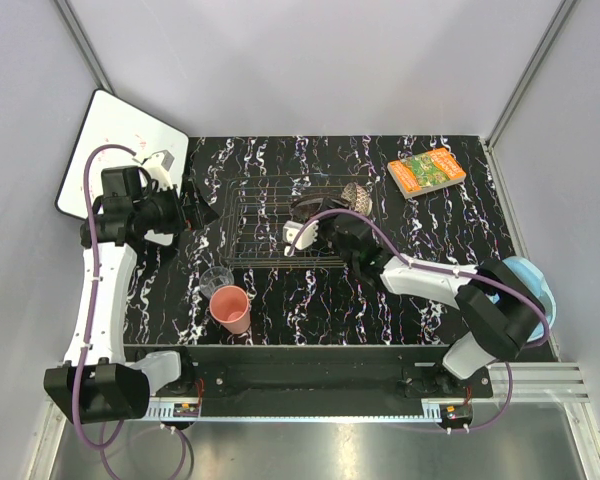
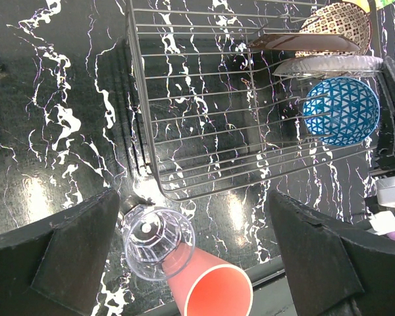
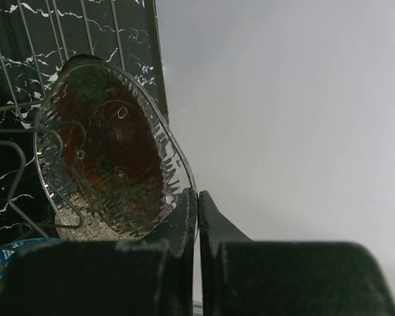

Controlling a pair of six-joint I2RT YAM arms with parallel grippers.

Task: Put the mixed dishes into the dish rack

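Pinching the plate (image 3: 112, 164) rim at 5 o'clock, the right gripper (image 3: 197, 205) should seat it upright between rack (image 2: 204, 99) wires; the left gripper (image 2: 191, 220) gapes wide.

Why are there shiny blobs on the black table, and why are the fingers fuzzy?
Left wrist view: glare, light bouncing off the glossy table beside the small clear glass. Right wrist view: the fingers sit very close to the lens, so they blur; the clear glass plate looks sharp.
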